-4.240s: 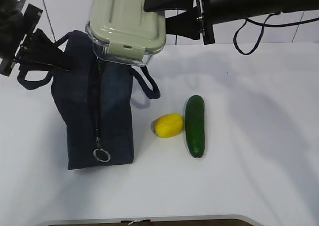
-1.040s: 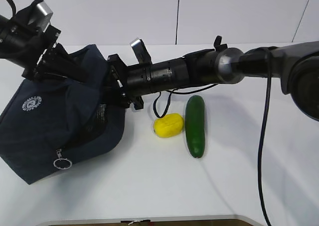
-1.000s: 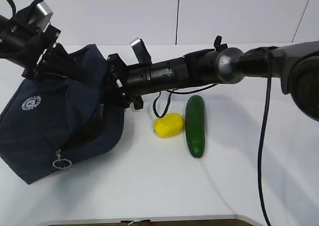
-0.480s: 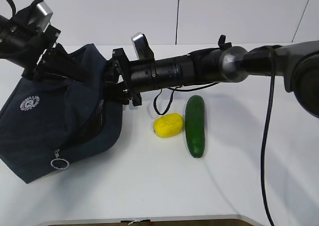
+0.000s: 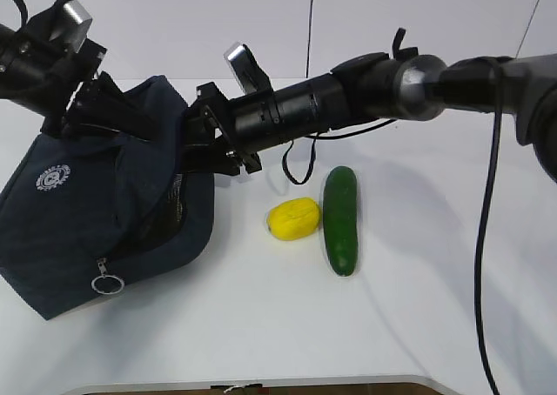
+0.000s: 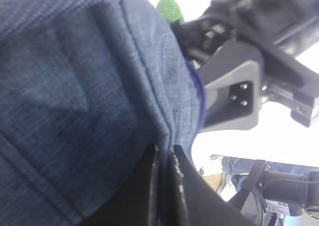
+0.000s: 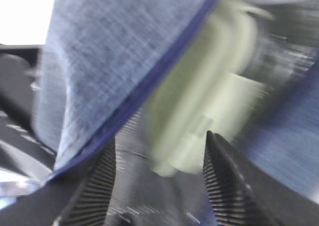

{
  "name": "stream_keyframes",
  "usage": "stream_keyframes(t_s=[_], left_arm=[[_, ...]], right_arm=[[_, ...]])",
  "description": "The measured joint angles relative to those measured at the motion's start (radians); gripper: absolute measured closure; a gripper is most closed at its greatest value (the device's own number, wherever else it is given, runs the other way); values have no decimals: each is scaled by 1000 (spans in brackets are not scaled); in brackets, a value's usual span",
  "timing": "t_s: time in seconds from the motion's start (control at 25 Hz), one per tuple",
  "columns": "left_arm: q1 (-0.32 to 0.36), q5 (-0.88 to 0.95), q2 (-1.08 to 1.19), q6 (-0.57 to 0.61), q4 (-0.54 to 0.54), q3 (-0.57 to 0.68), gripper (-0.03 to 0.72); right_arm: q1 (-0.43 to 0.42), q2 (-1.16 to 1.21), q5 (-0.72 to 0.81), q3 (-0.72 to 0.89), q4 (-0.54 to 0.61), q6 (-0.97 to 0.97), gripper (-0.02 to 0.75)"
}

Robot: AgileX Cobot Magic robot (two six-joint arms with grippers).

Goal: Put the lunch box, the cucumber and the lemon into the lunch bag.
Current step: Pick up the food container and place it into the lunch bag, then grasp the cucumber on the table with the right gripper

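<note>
On the left, our left hand [image 5: 113, 117] is pinched tight on the upper edge of the lunch bag [image 5: 78, 212], holding its mouth up and open while the bag leans over on the worktop [image 5: 261, 325]. In the left wrist view we see the blue fabric caught in that narrow nip. If the cloth slides out, the mouth would sag or close over whatever is passing through it, and the bag could flop flat.

Moving right, our right hand [image 5: 196, 147] is at the bag's mouth, its tips hidden by the fabric in the exterior view. In the right wrist view its fingers [image 7: 97, 178] stand apart, with the pale green lid of the lunch box [image 7: 199, 101] lying between and beyond them, down inside the bag. That picture is blurred, so we cannot tell whether the pads touch the box or stand clear of it; we judge the box delivered or nearly so. The risk here is snagging: the blue edge of the bag runs across just beside the left finger, and a hand leaving at an angle could hook that hem, drag the bag along, or tip the box back out.

Further right, the lemon [image 5: 293, 218] and the cucumber [image 5: 340, 220] lie on the worktop, side by side and close to touching, near the bag but outside it. A low sweep of the right arm or its hanging cable [image 5: 296, 164] could nudge the lemon, and both could roll. Closing on one so close to the other may well shove its neighbour away.
</note>
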Motion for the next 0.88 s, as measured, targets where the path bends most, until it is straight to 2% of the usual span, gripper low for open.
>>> stream_keyframes(t_s=[0.2,0.4,0.88], left_arm=[[0,0,0,2,-4,0,702],[0,0,0,4,-4,-2,702],[0,0,0,7,-4,-2,702]], right_arm=[[0,-28,-8,-60,-130,74,288],[0,-71,-23,-121,-411,258,288],[2,-220,41,-164,-913,597,287]])
